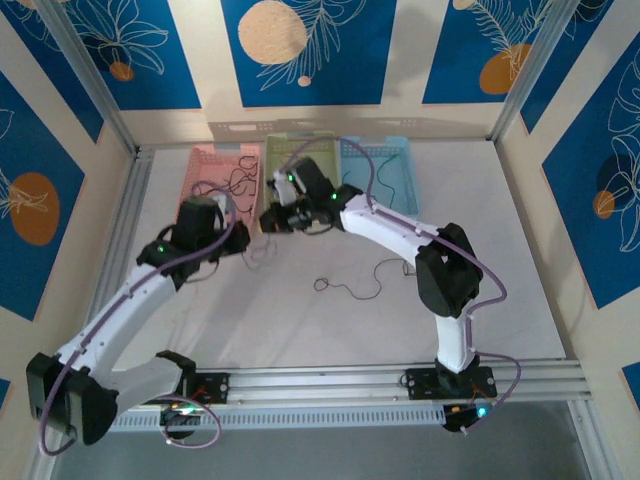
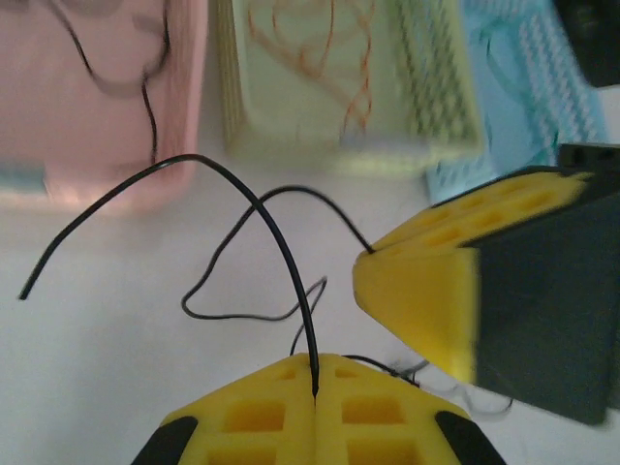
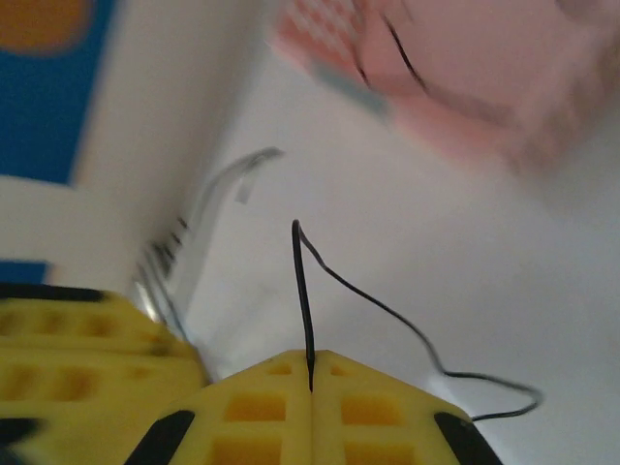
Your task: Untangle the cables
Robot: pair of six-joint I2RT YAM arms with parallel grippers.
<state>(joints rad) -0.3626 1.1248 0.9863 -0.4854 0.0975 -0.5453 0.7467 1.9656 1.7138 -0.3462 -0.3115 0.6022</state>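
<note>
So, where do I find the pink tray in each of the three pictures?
Top view: pink tray at the far edge of the table, just left of the green tray.
Left wrist: pink tray in the top left corner, blurred.
Right wrist: pink tray at the top right, blurred.
Shared landmark: a black cable lies inside it in all three.
</note>
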